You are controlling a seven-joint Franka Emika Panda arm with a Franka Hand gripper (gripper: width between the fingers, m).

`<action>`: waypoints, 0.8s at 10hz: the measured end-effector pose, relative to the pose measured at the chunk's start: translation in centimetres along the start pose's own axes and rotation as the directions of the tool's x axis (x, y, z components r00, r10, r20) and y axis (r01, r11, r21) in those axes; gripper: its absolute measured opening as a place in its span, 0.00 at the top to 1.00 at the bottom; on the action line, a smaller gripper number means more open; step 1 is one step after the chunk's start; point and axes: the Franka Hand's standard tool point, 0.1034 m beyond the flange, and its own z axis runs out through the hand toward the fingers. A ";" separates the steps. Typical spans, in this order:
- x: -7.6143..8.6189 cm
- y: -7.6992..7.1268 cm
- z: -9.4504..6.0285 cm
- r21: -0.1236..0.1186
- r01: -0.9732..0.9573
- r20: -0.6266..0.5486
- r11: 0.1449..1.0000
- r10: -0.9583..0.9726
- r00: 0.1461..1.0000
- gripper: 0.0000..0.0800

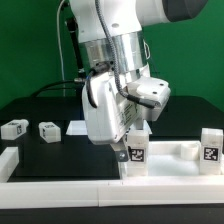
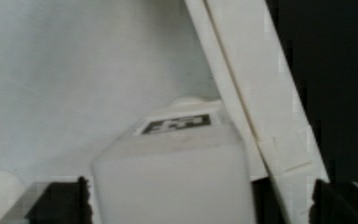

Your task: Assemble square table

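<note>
1. The claw (image 1: 134,134) is released, its fingers (image 2: 62,203) straddling an upright table leg (image 2: 176,165).
2. That leg stands on the square tabletop (image 1: 172,152); a second leg (image 1: 210,146) stands at the exterior view's right.
3. A loose leg (image 1: 13,128) and another loose leg (image 1: 47,130) sit on the black desk (image 1: 40,152).

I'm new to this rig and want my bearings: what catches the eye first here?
The white arm fills the middle, its gripper down astride a tagged leg at a corner of the tabletop. A second leg stands at the exterior view's right. Two loose legs lie on the black table at its left.
</note>
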 end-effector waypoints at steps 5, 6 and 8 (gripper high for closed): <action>-2.4 1.0 -3.6 0.023 0.024 0.035 0.999 -0.024 0.999 0.19; -2.6 1.1 -3.8 0.014 0.026 0.040 1.000 -0.027 0.999 0.19; -2.5 1.2 -3.6 0.012 0.028 0.037 1.000 -0.028 0.999 0.19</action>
